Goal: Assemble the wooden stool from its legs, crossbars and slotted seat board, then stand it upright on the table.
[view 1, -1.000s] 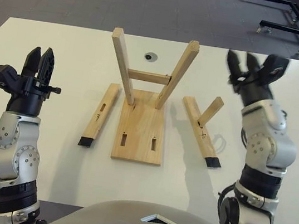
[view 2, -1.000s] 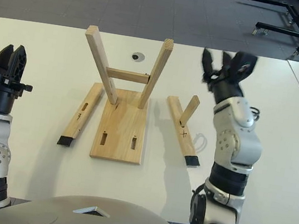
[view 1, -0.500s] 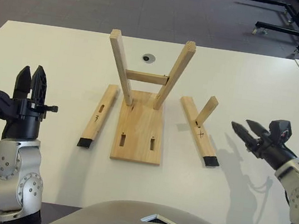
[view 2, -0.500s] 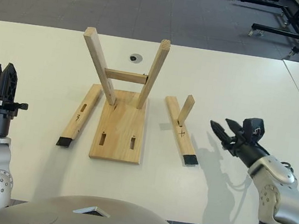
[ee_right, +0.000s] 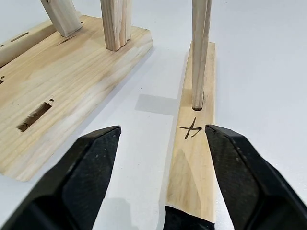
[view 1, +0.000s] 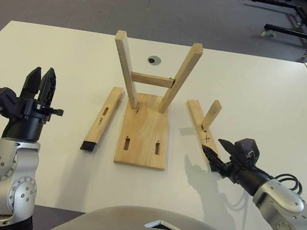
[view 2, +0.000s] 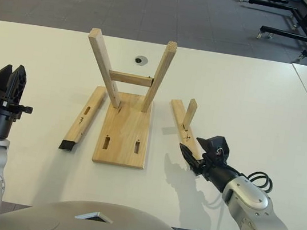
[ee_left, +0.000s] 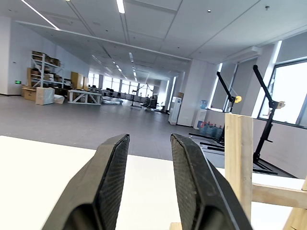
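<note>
On table [view 1: 48, 47], head view: one seat board [view 1: 143, 139], two upright legs [view 1: 126, 70] slotted in, one crossbar [view 1: 153, 80] joining them; two loose legs [view 1: 102, 117] flat alongside.
Left wrist view: left gripper [ee_left: 149, 139] slightly parted, empty.
Right wrist view: right gripper [ee_right: 162, 129] wide apart, empty, flanking right-hand loose leg [ee_right: 194, 158].

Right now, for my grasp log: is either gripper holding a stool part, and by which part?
Nothing is held. The right gripper is open astride the black-capped end of the loose leg; the left gripper is open in the air.
</note>
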